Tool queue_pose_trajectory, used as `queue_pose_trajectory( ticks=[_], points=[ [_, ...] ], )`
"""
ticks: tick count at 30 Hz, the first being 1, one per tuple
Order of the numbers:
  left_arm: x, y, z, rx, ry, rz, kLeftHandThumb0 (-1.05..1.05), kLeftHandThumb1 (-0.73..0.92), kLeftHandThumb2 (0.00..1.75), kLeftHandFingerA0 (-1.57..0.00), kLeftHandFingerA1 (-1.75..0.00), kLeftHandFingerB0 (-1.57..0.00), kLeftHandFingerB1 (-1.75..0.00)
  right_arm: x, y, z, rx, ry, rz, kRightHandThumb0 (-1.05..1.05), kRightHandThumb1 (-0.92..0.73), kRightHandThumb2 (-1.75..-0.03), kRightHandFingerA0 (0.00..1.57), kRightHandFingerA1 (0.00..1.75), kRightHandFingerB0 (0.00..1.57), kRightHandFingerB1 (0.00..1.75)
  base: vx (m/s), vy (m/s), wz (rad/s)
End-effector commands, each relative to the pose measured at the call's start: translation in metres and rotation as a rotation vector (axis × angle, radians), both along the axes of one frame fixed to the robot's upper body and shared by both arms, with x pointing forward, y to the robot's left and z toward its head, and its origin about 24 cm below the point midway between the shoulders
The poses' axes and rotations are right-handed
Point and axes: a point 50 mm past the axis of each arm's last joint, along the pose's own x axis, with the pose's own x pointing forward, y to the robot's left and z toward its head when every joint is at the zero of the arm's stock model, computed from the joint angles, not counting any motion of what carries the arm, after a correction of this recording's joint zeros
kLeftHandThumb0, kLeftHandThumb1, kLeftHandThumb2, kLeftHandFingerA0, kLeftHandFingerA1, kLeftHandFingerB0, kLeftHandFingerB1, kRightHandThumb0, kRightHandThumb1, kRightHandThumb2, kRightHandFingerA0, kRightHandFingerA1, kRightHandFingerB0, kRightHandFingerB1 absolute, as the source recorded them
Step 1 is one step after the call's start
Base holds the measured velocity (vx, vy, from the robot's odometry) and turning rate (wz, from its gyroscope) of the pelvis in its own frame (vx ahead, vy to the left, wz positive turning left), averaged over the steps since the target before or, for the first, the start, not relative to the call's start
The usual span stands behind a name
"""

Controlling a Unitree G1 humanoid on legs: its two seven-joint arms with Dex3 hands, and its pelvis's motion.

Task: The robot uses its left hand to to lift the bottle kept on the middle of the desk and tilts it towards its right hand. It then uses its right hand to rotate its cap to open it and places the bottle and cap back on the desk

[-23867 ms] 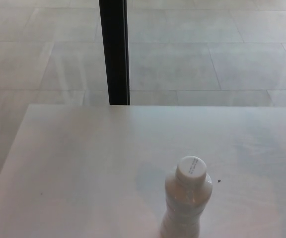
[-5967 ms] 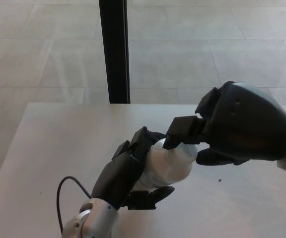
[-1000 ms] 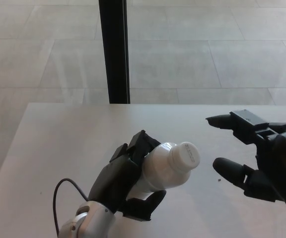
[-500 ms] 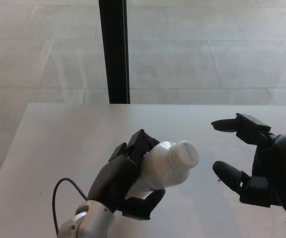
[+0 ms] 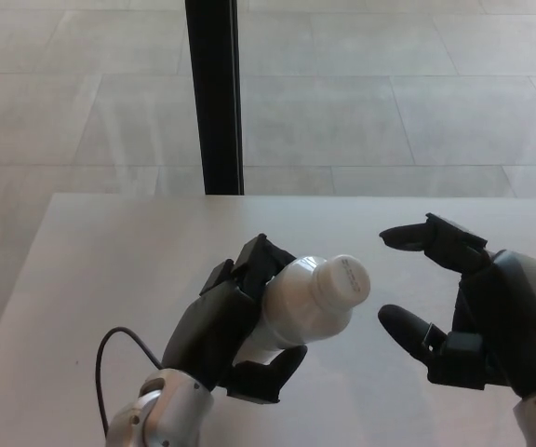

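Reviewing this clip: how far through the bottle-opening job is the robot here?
Done: the left hand holds the bottle lifted off the desk, tilted toward the right hand. In hand: the right hand is open beside the cap, not touching. Left: unscrewing the cap, then setting both down.

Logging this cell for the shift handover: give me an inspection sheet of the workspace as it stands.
Surface: pale desk, one tiny dark speck near the right hand.
Job's things: white bottle lifted, tilted toward the right hand; cap on.
Clutter: nothing seen.
Hands: left hand shut on the bottle; right hand open, fingers apart, clear of the cap.
Cables: black cable looping by the left wrist.
Surroundings: tiled floor, black post behind the desk.
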Motion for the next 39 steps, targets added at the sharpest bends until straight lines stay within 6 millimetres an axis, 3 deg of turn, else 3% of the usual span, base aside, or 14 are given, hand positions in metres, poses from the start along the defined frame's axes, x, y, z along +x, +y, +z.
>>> queue_pose_trajectory(
  ticks=[1,13,14,16,17,18,19,22,23,24,28,29,34,39],
  points=[
    [0.003,0.003,0.001,-0.010,-0.011,0.020,0.08,0.54,1.34,-0.92,-1.75,-0.81,-1.67,0.001,-0.002,0.001,0.009,0.029,-0.032,-0.85,-0.59,-0.96,1.08,1.43,0.41,0.62,0.00,0.000,0.00],
    [0.003,0.000,0.001,0.001,0.005,0.011,0.08,0.55,1.31,-0.90,-1.75,-0.79,-1.65,0.002,0.003,0.003,0.007,0.018,-0.025,-0.84,-0.59,-0.95,1.08,1.43,0.42,0.62,0.00,0.000,0.00],
    [0.003,0.000,0.001,0.003,0.000,0.012,0.03,0.53,1.37,-0.93,-1.75,-0.82,-1.53,0.003,0.004,0.002,0.011,0.019,-0.020,-0.84,-0.58,-0.94,1.08,1.43,0.41,0.62,0.00,0.000,0.00],
    [0.003,0.000,0.001,-0.001,0.008,0.010,0.02,0.53,1.37,-0.92,-1.75,-0.81,-1.53,0.003,0.005,0.001,0.015,0.026,-0.021,-0.84,-0.58,-0.93,1.08,1.44,0.41,0.62,0.00,0.000,0.00],
    [0.003,0.000,0.001,0.001,0.006,0.011,0.07,0.51,1.33,-0.88,-1.75,-0.76,-1.67,0.003,0.005,0.001,0.015,0.026,-0.021,-0.84,-0.58,-0.94,1.08,1.44,0.40,0.62,0.00,0.000,0.00],
    [0.003,-0.001,0.002,0.004,0.008,0.015,0.06,0.51,1.33,-0.88,-1.75,-0.76,-1.67,0.003,0.006,0.000,0.015,0.031,-0.020,-0.83,-0.58,-0.94,1.09,1.44,0.39,0.61,0.00,0.000,0.00],
    [0.004,-0.001,0.002,-0.001,0.006,0.017,0.06,0.50,1.34,-0.90,-1.75,-0.77,-1.67,0.004,0.007,-0.001,0.018,0.032,-0.017,-0.81,-0.73,-0.62,0.99,1.57,0.44,0.56,0.00,0.000,0.00],
    [0.004,-0.002,0.003,0.002,0.010,0.016,0.05,0.52,1.31,-0.88,-1.75,-0.75,-1.67,0.004,0.011,-0.002,0.024,0.030,-0.010,-0.80,-0.71,-0.66,0.97,1.58,0.43,0.57,0.00,0.000,0.00],
    [0.005,-0.002,0.004,0.001,0.019,0.018,0.00,0.53,1.33,-0.88,-1.75,-0.78,-1.54,0.004,0.013,-0.002,0.030,0.022,-0.003,-0.80,-0.72,-0.62,1.00,1.54,0.44,0.55,0.00,0.000,0.00],
    [0.005,-0.003,0.004,-0.004,0.006,0.014,0.06,0.49,1.34,-0.89,-1.75,-0.78,-1.65,0.004,0.014,-0.003,0.035,0.022,-0.002,-0.80,-0.72,-0.62,1.00,1.54,0.44,0.54,0.00,0.000,0.00],
    [0.006,-0.004,0.004,-0.009,0.005,0.011,0.06,0.50,1.33,-0.90,-1.75,-0.81,-1.59,0.004,0.015,-0.005,0.035,0.034,-0.005,-0.80,-0.70,-0.66,0.97,1.60,0.44,0.53,0.00,0.000,0.00],
    [0.006,-0.004,0.004,-0.016,0.002,0.011,0.04,0.51,1.29,-0.94,-1.75,-0.79,-1.66,0.004,0.015,-0.005,0.038,0.036,-0.002,-0.77,-0.68,-0.65,0.96,1.61,0.44,0.51,0.00,0.000,0.00],
    [0.006,-0.003,0.005,-0.016,-0.002,0.016,0.08,0.47,1.37,-0.93,-1.75,-0.81,-1.66,0.005,0.017,-0.006,0.047,0.037,-0.002,-0.70,-0.68,-0.60,1.00,1.53,0.44,0.50,0.00,0.000,0.00],
    [0.005,-0.003,0.005,-0.002,0.005,0.016,0.08,0.51,1.32,-0.90,-1.75,-0.79,-1.66,0.006,0.017,-0.005,0.046,0.027,-0.002,-0.67,-0.69,-0.60,1.00,1.49,0.45,0.50,0.00,0.000,0.00]
  ],
)
